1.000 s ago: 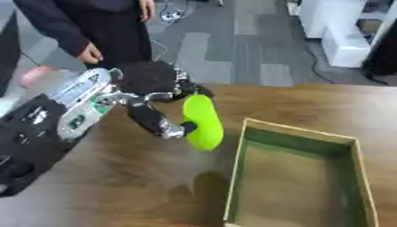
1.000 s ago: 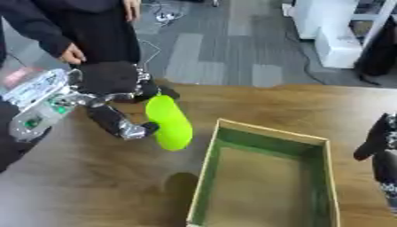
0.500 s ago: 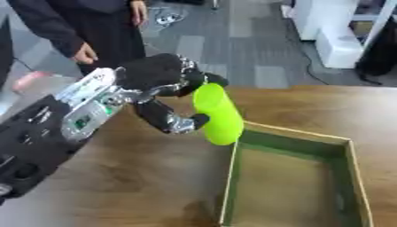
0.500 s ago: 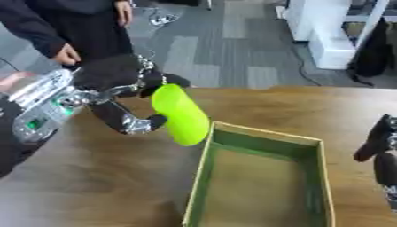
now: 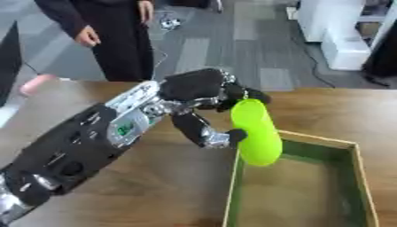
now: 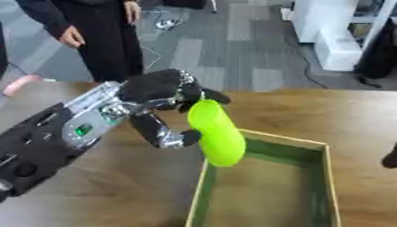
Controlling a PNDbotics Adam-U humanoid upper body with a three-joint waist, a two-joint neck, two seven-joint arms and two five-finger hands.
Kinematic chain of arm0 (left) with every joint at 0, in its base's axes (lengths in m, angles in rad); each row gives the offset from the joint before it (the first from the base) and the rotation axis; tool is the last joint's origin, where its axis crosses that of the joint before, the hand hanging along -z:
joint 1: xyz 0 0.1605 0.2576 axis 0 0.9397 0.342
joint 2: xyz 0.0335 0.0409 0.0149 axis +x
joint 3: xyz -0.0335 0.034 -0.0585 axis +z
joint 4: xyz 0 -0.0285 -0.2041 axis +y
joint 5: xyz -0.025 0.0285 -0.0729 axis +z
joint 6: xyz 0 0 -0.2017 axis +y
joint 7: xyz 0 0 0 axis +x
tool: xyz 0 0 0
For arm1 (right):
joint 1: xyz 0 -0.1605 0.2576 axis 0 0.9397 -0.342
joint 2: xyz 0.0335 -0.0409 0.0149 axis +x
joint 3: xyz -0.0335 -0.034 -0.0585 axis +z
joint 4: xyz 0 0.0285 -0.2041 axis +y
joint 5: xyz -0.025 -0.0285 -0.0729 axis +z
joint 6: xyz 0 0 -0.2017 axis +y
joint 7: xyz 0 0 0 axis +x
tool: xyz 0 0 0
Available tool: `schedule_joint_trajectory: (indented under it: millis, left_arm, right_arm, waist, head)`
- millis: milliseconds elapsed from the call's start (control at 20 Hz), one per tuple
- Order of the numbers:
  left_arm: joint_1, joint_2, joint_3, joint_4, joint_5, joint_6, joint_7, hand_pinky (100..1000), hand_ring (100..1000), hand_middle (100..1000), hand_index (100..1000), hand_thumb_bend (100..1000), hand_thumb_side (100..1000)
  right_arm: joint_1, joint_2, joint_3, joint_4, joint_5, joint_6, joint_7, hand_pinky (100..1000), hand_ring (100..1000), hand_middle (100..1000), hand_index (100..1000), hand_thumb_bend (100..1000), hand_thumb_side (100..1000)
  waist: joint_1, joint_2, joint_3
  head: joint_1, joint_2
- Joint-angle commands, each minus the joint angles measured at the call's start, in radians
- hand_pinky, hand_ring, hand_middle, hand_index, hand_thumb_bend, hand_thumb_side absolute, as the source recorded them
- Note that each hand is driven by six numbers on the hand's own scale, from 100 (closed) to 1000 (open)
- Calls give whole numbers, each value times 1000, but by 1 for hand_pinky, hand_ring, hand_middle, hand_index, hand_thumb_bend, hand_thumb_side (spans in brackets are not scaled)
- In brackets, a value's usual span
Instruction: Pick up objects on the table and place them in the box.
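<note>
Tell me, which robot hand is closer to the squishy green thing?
Left. The left hand is holding the green thing, fingers and thumb curled round it above the box edge. The right hand only peeks in far right.

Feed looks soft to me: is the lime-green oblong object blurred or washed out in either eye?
Left eye view: the lime-green oblong object is bright, its surface detail washed out, edges soft; the left hand is also soft. Right eye view: the same softness, and the green-lined wooden box shows no glare.
</note>
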Motion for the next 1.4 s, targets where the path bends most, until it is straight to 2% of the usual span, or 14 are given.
schedule_joint_trajectory:
  millis: [50,200,300,350,400,450,550,600,650,900,1100,1250,1300,1400]
  left_arm:
    - [-26,-2,-9,-3,42,-21,-13,100,100,195,406,1000,1000]
    - [-31,-7,-20,-4,52,-39,-32,100,100,199,412,1000,1000]
    - [-32,-11,-23,-5,46,-50,-34,100,137,269,428,1000,1000]
    - [-33,-14,-25,-4,36,-57,-34,142,340,419,566,1000,1000]
    - [-33,-15,-28,0,12,-64,-42,328,513,568,712,1000,1000]
    - [-33,-16,-33,8,-24,-67,-62,546,714,775,853,1000,1000]
    - [-32,-28,-41,34,-102,-61,-117,787,878,933,987,1000,1000]
    - [-30,-35,-44,49,-131,-55,-142,910,954,1000,1000,1000,1000]
    - [-30,-43,-46,60,-155,-53,-162,985,1000,1000,1000,1000,1000]
    - [-19,-77,-34,97,-200,-66,-170,1000,1000,1000,1000,993,1000]
    - [-16,-84,-15,93,-182,-43,-125,1000,1000,1000,1000,913,1000]
    - [-16,-56,31,29,-151,6,-40,1000,1000,1000,1000,878,1000]
    - [-9,-34,56,-10,-144,38,12,980,998,1000,987,937,1000]
    - [28,31,94,-112,-159,107,106,867,916,956,908,893,1000]
  right_arm:
    - [-21,-12,-13,-13,-22,-5,9,210,299,370,445,100,1000]
    - [-25,-13,-17,-13,-33,-7,14,211,300,370,444,100,1000]
    - [-26,-14,-19,-13,-38,-8,16,211,300,370,444,100,1000]
    - [-26,-14,-20,-13,-40,-9,17,211,301,371,444,100,1000]
    - [-27,-15,-20,-13,-42,-10,18,212,301,371,443,100,1000]
    - [-28,-15,-20,-13,-43,-11,19,212,301,371,443,100,1000]
    - [-31,-14,-20,-13,-47,-14,20,213,301,371,443,100,1000]
    - [-34,-14,-20,-13,-49,-15,20,213,302,371,443,100,1000]
    - [-36,-14,-19,-13,-52,-17,21,213,302,371,443,100,1000]
    - [-52,-12,-18,-13,-69,-24,30,214,303,372,443,100,1000]
    - [-59,-13,-21,-13,-82,-23,38,214,303,371,443,100,1000]
    - [-49,-19,-24,-13,-82,-18,40,212,302,371,443,100,1000]
    - [-43,-21,-26,-13,-80,-16,38,213,302,371,443,100,1000]
    - [-27,-29,-30,-13,-71,-12,33,210,299,368,442,100,1000]
  waist:
    - [1,-12,-4]
    - [3,-13,-7]
    - [3,-13,-8]
    - [3,-13,-8]
    - [4,-13,-9]
    - [4,-13,-10]
    - [5,-12,-13]
    - [5,-11,-14]
    - [6,-10,-16]
    - [10,-4,-26]
    - [14,-4,-29]
    - [16,-9,-14]
    - [16,-11,-5]
    - [16,-16,19]
  head:
    - [14,-15]
    - [11,-16]
    - [9,-18]
    - [8,-18]
    - [7,-19]
    - [7,-19]
    - [8,-18]
    - [8,-18]
    - [8,-17]
    - [9,-21]
    - [10,-22]
    - [-1,-21]
    - [-10,-23]
    - [-32,-27]
